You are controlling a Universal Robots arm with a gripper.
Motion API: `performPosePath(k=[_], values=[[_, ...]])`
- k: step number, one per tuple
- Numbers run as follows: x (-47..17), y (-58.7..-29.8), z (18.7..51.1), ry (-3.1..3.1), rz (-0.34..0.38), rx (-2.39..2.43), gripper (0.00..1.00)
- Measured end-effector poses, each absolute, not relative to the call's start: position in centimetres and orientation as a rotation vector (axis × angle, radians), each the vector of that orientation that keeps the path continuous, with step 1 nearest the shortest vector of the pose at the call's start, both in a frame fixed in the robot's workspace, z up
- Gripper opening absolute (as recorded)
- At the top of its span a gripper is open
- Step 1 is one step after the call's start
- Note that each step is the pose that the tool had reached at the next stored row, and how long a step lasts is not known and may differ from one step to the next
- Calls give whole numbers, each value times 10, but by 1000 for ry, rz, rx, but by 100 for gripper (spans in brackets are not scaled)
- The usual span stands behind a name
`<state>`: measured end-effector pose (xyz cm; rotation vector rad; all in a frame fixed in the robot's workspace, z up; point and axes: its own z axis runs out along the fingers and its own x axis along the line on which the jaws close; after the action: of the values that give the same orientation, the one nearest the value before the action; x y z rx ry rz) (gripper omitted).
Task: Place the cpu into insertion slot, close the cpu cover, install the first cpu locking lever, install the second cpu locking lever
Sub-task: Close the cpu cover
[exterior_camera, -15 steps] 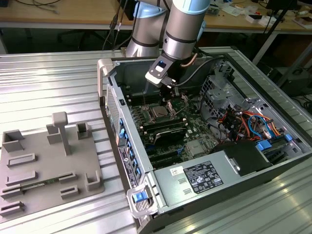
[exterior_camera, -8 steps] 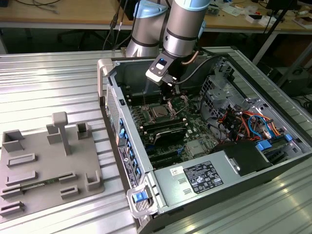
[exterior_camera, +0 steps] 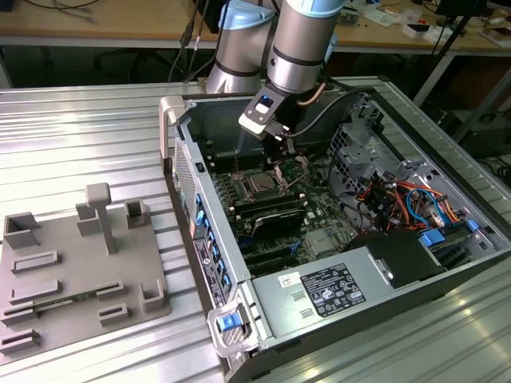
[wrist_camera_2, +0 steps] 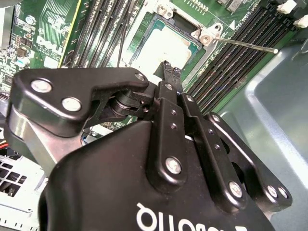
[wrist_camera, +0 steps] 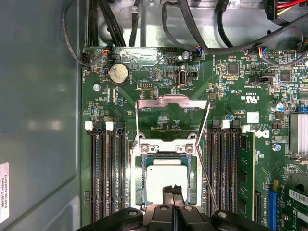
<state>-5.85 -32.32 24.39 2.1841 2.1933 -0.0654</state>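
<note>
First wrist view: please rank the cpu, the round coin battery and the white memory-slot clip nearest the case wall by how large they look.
1. cpu, largest, though the pincer hides part of it.
2. coin battery.
3. white clip, smallest.

cpu [wrist_camera: 161, 177] edge behind gripper [wrist_camera: 172, 189]

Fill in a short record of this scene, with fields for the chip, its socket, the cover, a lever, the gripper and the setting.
cpu: lying flat in the insertion slot
cpu cover: swung open, clear of the slot
locking lever: raised, not latched
gripper: shut, over one edge of the cpu
setting: open computer case lying on its side
</note>
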Motion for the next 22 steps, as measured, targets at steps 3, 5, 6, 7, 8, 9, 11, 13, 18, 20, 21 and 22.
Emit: performPosePath(k=[3,5,6,7,8,9,11,13,18,20,21,22], values=[[-59,-323,244,2193,-66,2184,11],[-59,-323,246,2193,-66,2184,11],[-58,-323,246,2193,-65,2184,11],[-59,-323,248,2193,-65,2184,11],[-58,-323,249,2193,-65,2184,11],[-58,-323,250,2193,-65,2184,11],[-58,-323,254,2193,-65,2184,11],[-58,-323,257,2193,-65,2184,11],[-58,-323,266,2193,-65,2184,11],[-58,-323,269,2193,-65,2184,11],[-58,-323,270,2193,-65,2184,11],[-58,-323,272,2193,-65,2184,11]])
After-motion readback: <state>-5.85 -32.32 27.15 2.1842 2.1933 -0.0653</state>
